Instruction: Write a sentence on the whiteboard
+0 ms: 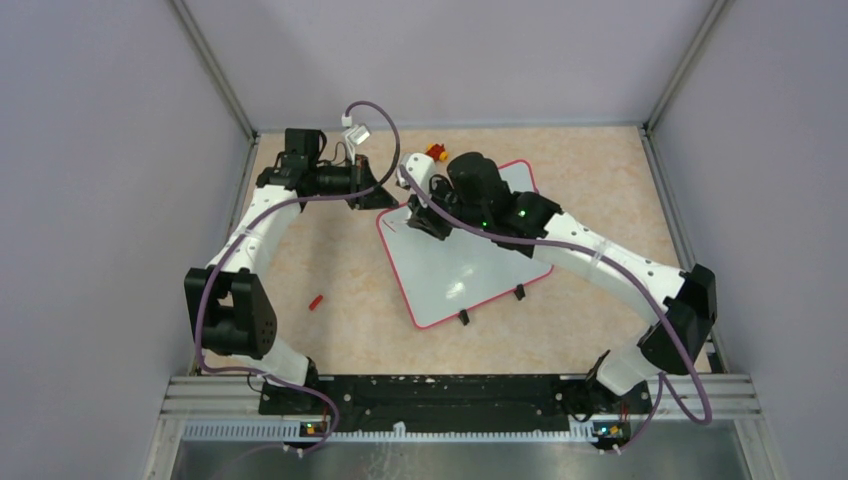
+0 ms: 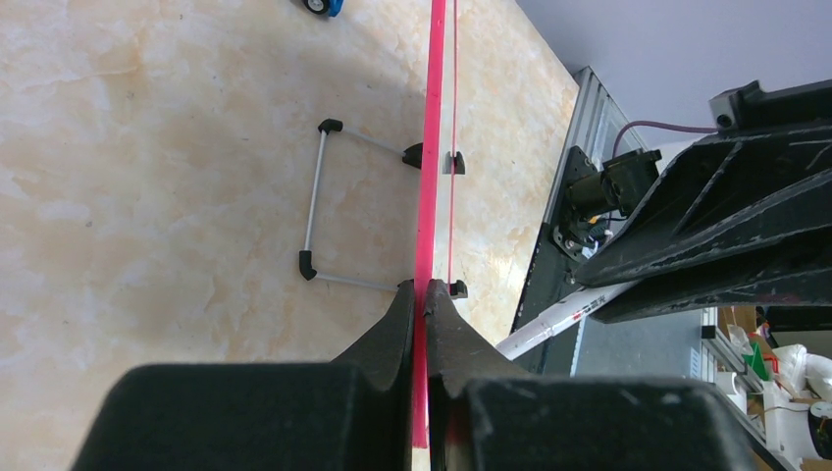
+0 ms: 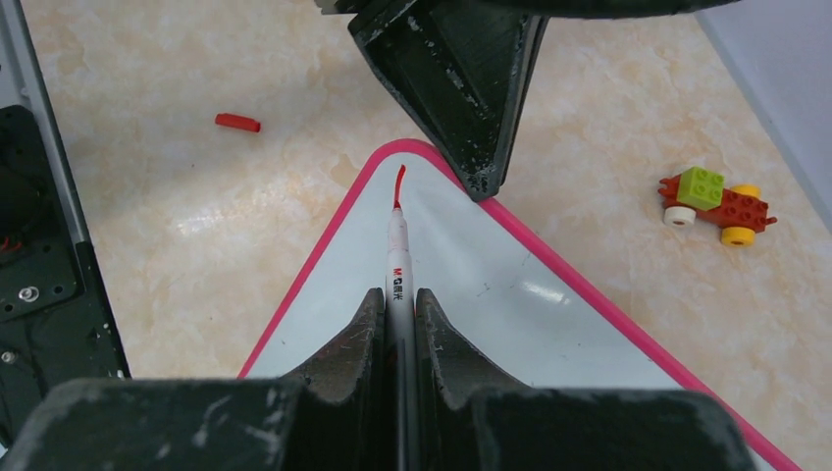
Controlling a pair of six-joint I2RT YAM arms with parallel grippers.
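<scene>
My right pincer (image 3: pixel 397 294) was closed on one red marker (image 3: pixel 397 245). The marker's long axis ran straight ahead from my jaws, its tip at the left corner of the whiteboard (image 3: pixel 510 294). The board was tilted up off the table, beneath and ahead of this pincer, the arm nearer to it. My left pincer (image 2: pixel 424 294) was clamped narrow on the pink rim at that same corner. Of the sentence, I saw only one short red stroke (image 3: pixel 399 183). Counted: one board, two black clips (image 1: pixel 463 317), one loose red cap (image 3: pixel 237 122), one toy brick car (image 3: pixel 714 201).
</scene>
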